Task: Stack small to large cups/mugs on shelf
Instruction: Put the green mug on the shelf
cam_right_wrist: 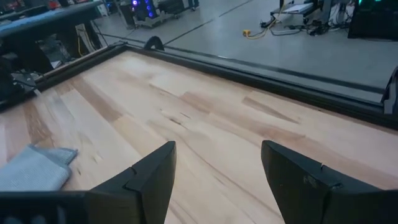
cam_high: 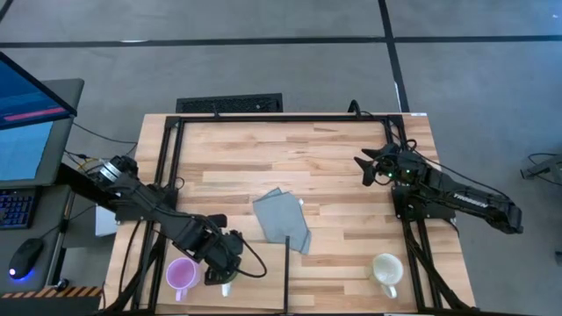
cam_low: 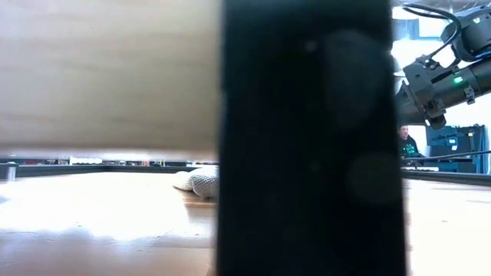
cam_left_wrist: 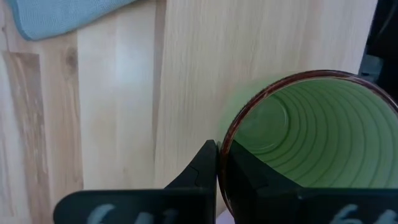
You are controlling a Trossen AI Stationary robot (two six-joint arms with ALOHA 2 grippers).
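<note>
A: Left gripper (cam_high: pixel 224 268), status?

B: Low at the near left of the table, fingers (cam_left_wrist: pixel 202 171) pinched on the rim of the green mug (cam_left_wrist: pixel 311 140), one finger inside the wall, one outside. The wrist view looks straight into the mug's ribbed green interior, with pale plain wood beneath it (this looks like the shelf board (cam_left_wrist: pixel 205 74), lighter than the planks beside it).

A: The other mugs, relative to that gripper?

B: The light purple mug (cam_high: pixel 182 274) stands just beside it, on its outer side toward the table's left edge, mouth up. The cream-white mug (cam_high: pixel 385 269) stands well apart, across the near edge on the right side, beside a black frame rail. The grey folded cloth (cam_high: pixel 283 220) lies just beyond the gripper, toward the table's middle.

A: Right gripper (cam_high: pixel 367 163)?

B: Raised over the far right part of the tabletop (cam_right_wrist: pixel 205 124), fingers (cam_right_wrist: pixel 152 177) spread wide, nothing between them. From there the cloth sits toward the middle and the cream-white mug toward the near edge, both well apart.

A: Low view?

B: Mostly blocked by a black post (cam_low: pixel 307 138); only the cloth's edge and the raised right arm show
</note>
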